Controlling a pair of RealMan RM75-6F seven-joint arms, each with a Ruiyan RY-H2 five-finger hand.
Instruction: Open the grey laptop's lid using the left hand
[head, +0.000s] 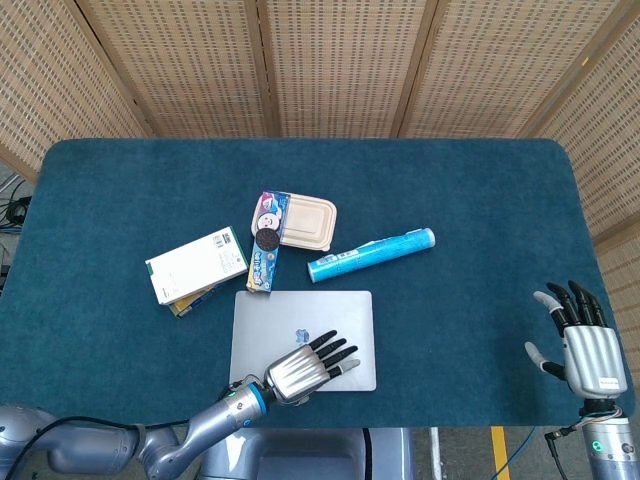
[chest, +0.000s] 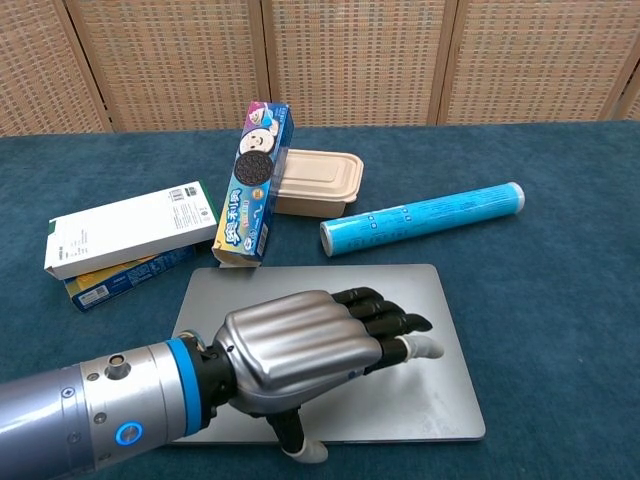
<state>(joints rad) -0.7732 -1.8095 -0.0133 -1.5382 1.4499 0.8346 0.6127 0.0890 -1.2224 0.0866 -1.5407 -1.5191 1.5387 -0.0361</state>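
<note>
- My left hand (head: 305, 366) hovers palm-down over the near part of the grey laptop (head: 290, 318); the lid lies directly beneath it and runs on ahead of the fingertips, away from me.
- The laptop lies flat and closed on the tabletop (head: 470, 200), long axis side to side across my reach. The edge I judge to be the opening edge runs under the heel of the hand, at my side.
- Left hand holds nothing: fingers extended and slightly spread, thumb (chest: 298, 441) hanging down past the near edge in the chest view. Contact with the lid: cannot tell.
- My right hand (head: 578, 338) is well apart, off past the laptop's right side, fingers spread, holding nothing. The left is far nearer.
- Judgement: the lift turns on catching that near edge from below with the thumb or fingertips; the hand likely need not draw back toward me first.
</note>
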